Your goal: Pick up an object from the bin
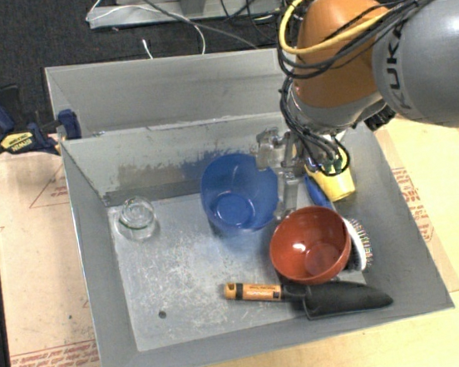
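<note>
Gripper (289, 186) beside round blue plastic cup (235, 196)

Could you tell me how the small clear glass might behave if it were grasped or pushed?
The glass looks smooth and hard, so it is probably slippery and breakable. It seems to stand upright and alone; a push might slide it or tip it into rolling.

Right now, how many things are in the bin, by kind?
Clear glass: 1
Blue cup: 1
Red bowl: 1
Orange-and-black tool: 1
Yellow thing, partly hidden: 1
White-bristled brush, partly hidden: 1
Total: 6
</note>
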Motion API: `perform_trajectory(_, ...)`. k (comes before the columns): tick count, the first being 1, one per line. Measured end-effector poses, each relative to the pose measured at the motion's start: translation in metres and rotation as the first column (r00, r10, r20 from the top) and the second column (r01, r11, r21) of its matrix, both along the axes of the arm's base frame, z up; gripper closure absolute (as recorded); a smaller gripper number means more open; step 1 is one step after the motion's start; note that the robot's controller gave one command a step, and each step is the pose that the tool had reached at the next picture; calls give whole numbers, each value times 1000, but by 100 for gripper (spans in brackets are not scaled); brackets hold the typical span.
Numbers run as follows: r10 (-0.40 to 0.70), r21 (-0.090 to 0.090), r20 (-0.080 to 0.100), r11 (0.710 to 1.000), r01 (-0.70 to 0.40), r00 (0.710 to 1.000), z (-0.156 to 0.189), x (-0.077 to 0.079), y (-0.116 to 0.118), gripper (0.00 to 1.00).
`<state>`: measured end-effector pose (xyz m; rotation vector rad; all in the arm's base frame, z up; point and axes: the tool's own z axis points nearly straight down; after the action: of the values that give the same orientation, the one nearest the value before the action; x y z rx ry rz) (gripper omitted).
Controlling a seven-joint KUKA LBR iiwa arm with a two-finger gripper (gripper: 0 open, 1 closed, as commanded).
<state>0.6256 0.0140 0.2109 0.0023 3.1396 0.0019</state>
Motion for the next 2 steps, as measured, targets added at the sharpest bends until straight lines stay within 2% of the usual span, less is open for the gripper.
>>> perform_trajectory(1, 0, 0, 0, 1000, 0, 1000, 0, 0, 0, 0)
perform_trajectory(2, 219, 1, 0, 976, -219, 976, -70, -4, -1, 0)
